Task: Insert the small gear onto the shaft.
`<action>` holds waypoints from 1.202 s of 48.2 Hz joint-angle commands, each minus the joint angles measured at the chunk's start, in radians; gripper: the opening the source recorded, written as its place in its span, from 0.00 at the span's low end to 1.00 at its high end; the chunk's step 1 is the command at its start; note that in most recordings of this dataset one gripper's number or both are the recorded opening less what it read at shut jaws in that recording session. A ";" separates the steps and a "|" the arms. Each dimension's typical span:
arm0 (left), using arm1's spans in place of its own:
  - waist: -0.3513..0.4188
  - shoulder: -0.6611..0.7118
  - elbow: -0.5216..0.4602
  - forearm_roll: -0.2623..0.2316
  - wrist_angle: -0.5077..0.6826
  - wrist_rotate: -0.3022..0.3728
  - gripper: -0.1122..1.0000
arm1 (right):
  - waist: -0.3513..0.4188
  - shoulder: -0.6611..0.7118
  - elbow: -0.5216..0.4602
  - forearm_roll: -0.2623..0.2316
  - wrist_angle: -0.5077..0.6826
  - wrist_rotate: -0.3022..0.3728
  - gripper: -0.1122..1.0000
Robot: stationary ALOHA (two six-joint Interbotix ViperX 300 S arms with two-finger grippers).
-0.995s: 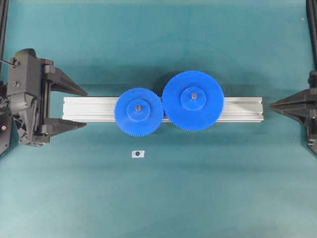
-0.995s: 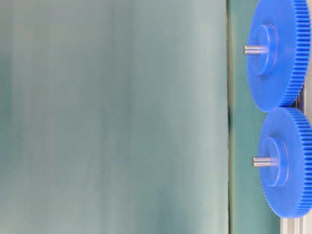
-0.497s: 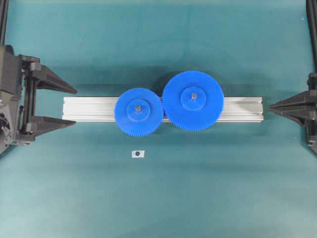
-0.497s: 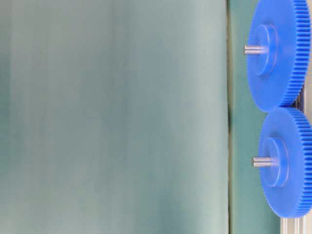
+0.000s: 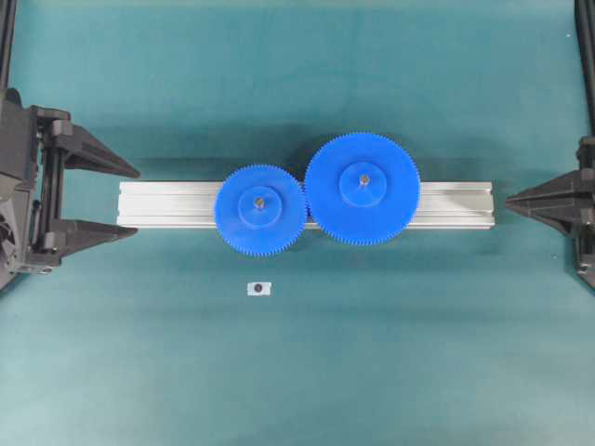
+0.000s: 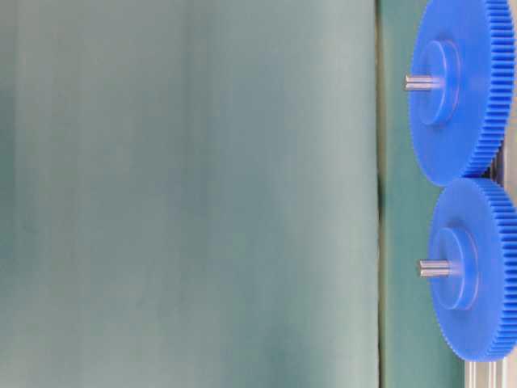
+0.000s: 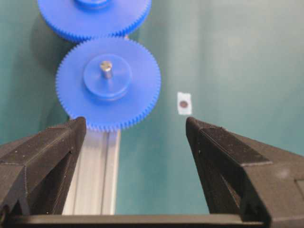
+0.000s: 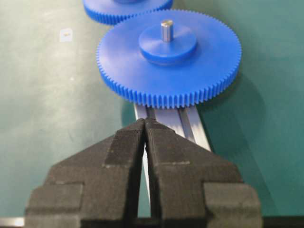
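Note:
The small gear (image 5: 260, 210), a blue toothed disc, lies flat on the aluminium rail (image 5: 167, 204), and its teeth mesh with the larger blue gear (image 5: 363, 189). The shaft (image 7: 105, 67), a short grey pin, sticks up through the small gear's (image 7: 108, 85) hub; from table level the shaft (image 6: 434, 268) juts out of that hub. My left gripper (image 5: 138, 201) hangs open and holds nothing off the rail's left end, with the left gripper (image 7: 134, 122) well short of the gear. Off the right end, my right gripper (image 5: 509, 198) is shut with nothing in it, and the right gripper (image 8: 145, 121) points along the rail.
A small white tag with a dark dot (image 5: 258, 288) lies on the green mat in front of the small gear. The larger gear has its own grey pin (image 8: 166, 29). Black frame posts (image 5: 586, 56) stand at the far corners.
My left gripper has drawn back to the left, away from the rail's end, and has stayed open. Neither the gears nor the right gripper have moved.

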 commanded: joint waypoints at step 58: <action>0.002 -0.023 0.003 0.003 -0.009 -0.005 0.87 | -0.002 0.009 0.003 -0.002 -0.029 0.002 0.20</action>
